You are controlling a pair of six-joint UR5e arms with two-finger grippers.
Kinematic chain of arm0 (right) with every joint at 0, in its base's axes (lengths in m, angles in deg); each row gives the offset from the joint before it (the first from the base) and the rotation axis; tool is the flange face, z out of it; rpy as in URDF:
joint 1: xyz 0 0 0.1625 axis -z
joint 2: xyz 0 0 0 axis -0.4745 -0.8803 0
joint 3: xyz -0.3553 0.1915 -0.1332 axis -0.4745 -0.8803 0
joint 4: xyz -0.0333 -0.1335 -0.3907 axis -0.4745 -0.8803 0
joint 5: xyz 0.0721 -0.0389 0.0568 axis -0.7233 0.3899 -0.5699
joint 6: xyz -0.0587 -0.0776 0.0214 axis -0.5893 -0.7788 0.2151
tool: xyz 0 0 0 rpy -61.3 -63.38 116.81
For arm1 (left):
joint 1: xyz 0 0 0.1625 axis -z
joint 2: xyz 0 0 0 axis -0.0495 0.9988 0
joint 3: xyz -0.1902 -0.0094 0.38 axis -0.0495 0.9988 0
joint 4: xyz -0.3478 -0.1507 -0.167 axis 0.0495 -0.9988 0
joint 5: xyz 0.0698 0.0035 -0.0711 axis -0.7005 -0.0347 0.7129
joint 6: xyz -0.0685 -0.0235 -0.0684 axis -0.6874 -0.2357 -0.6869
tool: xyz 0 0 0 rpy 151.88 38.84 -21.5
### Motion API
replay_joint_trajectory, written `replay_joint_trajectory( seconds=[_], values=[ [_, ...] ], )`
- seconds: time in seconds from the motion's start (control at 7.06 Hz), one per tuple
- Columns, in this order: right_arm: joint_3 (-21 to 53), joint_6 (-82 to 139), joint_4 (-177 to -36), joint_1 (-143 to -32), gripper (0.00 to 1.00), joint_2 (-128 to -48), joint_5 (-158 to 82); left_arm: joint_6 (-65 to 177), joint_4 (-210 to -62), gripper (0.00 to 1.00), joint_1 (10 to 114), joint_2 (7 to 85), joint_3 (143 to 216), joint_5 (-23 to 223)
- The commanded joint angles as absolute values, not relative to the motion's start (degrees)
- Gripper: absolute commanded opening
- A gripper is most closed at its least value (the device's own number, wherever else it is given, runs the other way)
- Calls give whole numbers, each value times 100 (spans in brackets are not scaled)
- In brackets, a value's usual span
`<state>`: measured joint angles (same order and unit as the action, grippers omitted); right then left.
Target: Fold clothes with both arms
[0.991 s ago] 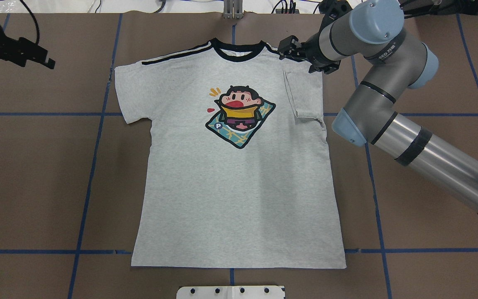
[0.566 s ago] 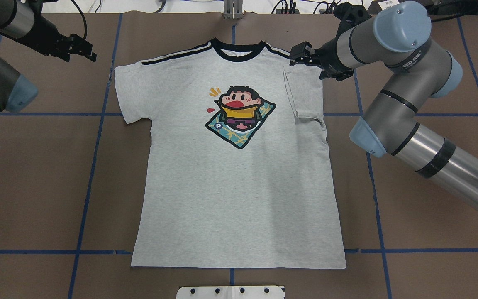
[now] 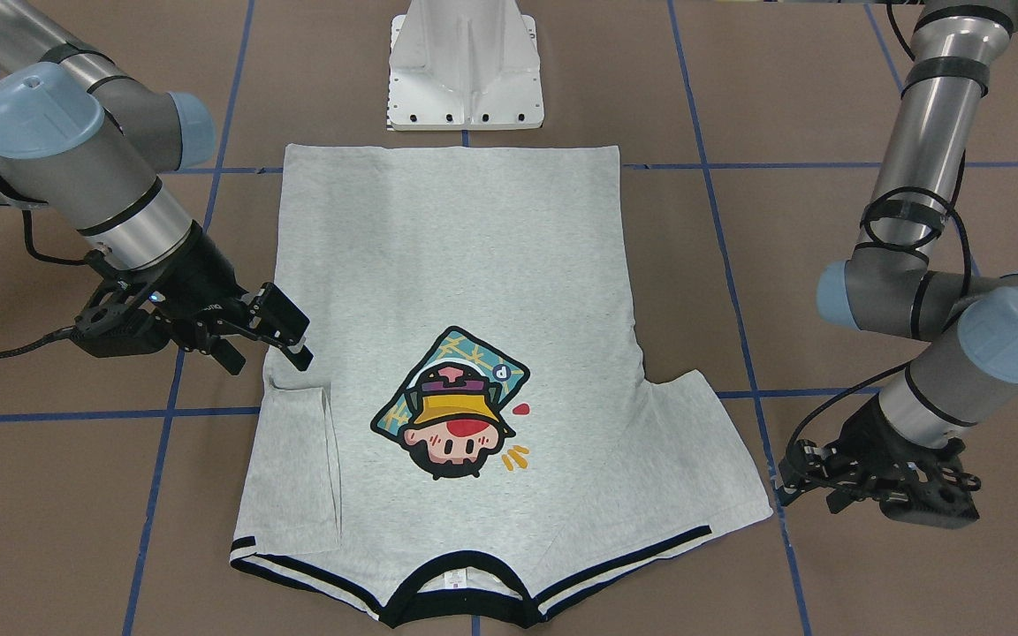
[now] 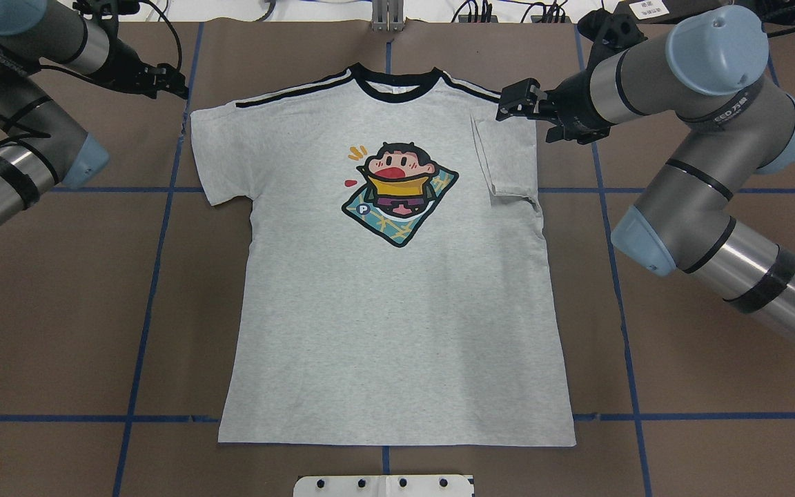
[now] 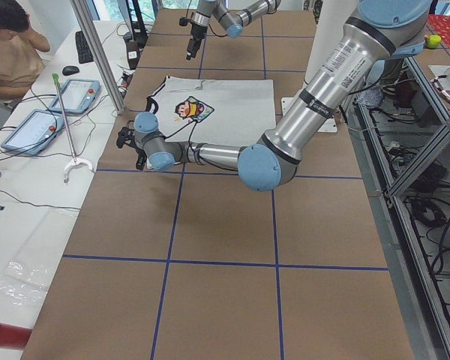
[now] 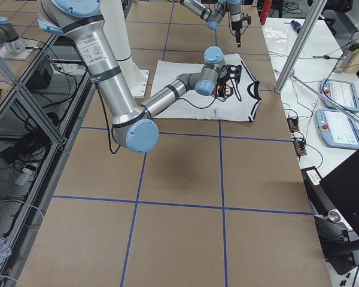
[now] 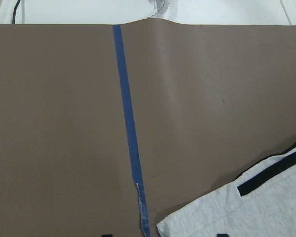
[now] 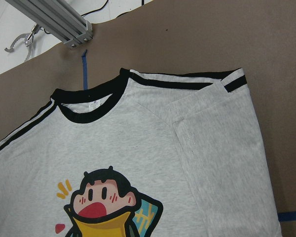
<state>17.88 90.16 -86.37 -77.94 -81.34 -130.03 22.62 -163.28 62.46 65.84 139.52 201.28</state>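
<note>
Heather-grey T-shirt (image 4: pixel 397 310), a soft knit with black collar (image 4: pixel 395 93) and cartoon print (image 4: pixel 399 193), lies flat, face up (one sleeve (image 4: pixel 504 159) folded inward) on matte brown table covering (image 4: pixel 45 310) gridded with blue tape (image 4: pixel 156 276); left gripper (image 4: pixel 178 86) and right gripper (image 4: pixel 508 103) hover, jaws parted, beside its shoulders.

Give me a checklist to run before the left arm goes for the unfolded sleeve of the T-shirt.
1. T-shirt lies flat on the table, print up: ok.
2. Right sleeve is folded in onto the body: ok.
3. Left sleeve is spread out flat, nothing on it: ok.
4. Left gripper is off the cloth, by that sleeve's shoulder corner: ok.
5. Left gripper's fingers are open for the grasp: ok.
6. Right gripper holds no cloth: ok.
</note>
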Motion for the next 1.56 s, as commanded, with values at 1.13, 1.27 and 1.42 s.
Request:
replay_joint_trajectory(
  seconds=[1.13,1.27,1.42],
  values=[
    [1777,8897,-8628,-7728,100,-8278,-12857,2191,-16575,38,5979,6977,13166,19976],
    [1768,8897,-8636,-7710,100,-8278,-12838,2191,-16575,38,5971,6977,13122,19976],
    [1759,8897,-8628,-7710,100,-8278,-12821,2191,-16575,35,5962,6977,13113,19976]
  ],
)
